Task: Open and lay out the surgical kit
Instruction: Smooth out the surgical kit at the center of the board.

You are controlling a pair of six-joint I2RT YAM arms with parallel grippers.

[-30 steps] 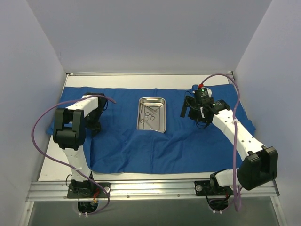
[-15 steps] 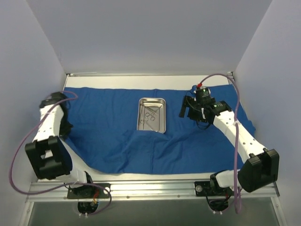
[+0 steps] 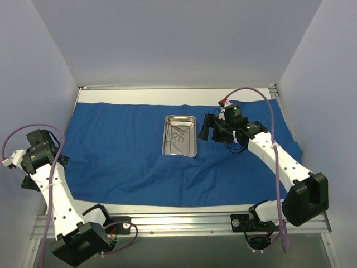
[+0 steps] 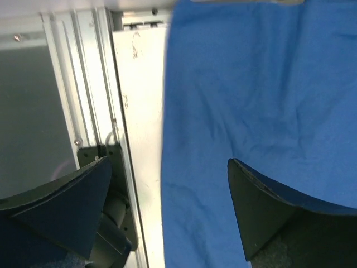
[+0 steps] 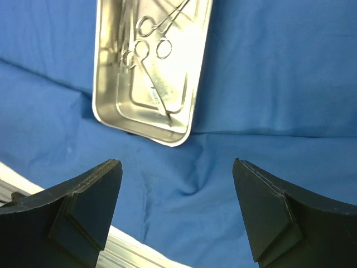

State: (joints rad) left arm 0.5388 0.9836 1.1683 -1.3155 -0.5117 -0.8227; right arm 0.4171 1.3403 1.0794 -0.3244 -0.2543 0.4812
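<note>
While the shiny rectangular steel tray (image 3: 181,151) holding thin metal scissor-like instruments (image 3: 177,135) sits centrally on the large blue cloth wrap (image 3: 125,153), long axis running near to far, just left of the spread, empty right tool (image 3: 208,129), the equally spread left tool (image 4: 167,164) hangs well apart at the wrap's left edge.

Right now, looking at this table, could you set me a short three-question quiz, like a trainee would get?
1. Fill in: the left tool and the right tool both stand open and hold ____.
2. Where do the instruments lie? A) in the steel tray B) loose on the blue cloth C) in a tool
3. True or false: the steel tray sits on the spread blue cloth.
Key: 1 nothing; 2 A; 3 true.
</note>
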